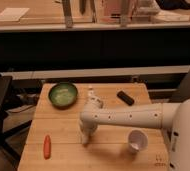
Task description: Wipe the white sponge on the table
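A white robot arm point(133, 116) reaches in from the lower right and stretches leftward, almost level, across the table point(63, 127), bending sharply down at its wrist near the table's middle. The gripper point(85, 137) points straight down at the wood, at or just above the surface. No sponge can be made out; anything under the gripper is hidden by it. A green bowl point(63, 94) sits at the table's far left corner, an orange carrot point(47, 146) lies near the front left edge, and a black remote point(125, 97) rests toward the far right. A white cup point(137, 140) stands in front of the arm, near the right front. A small pale bottle point(91, 93) stands just behind the wrist.
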`<action>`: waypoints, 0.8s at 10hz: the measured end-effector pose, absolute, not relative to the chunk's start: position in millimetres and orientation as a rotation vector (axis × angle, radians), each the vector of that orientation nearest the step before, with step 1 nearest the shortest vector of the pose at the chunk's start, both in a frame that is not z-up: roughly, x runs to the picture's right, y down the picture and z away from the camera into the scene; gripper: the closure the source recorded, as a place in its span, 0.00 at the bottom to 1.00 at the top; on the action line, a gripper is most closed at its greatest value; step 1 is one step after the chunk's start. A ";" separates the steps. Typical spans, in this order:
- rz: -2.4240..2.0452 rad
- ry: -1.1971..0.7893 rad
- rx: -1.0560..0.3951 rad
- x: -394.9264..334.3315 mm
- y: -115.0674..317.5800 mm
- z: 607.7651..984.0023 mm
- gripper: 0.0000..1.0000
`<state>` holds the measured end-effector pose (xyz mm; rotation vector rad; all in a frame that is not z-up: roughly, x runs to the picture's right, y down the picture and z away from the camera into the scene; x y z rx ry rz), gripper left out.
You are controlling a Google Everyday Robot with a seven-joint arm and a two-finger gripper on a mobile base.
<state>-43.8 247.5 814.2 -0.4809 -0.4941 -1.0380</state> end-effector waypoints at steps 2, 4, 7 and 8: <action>-1.006 -0.474 -0.472 -30.7 240.1 810.9 0.96; -0.967 -0.456 -0.468 -14.0 242.2 803.5 0.96; -0.905 -0.443 -0.482 8.8 265.3 790.7 0.96; -0.900 -0.446 -0.487 10.6 272.9 787.5 0.96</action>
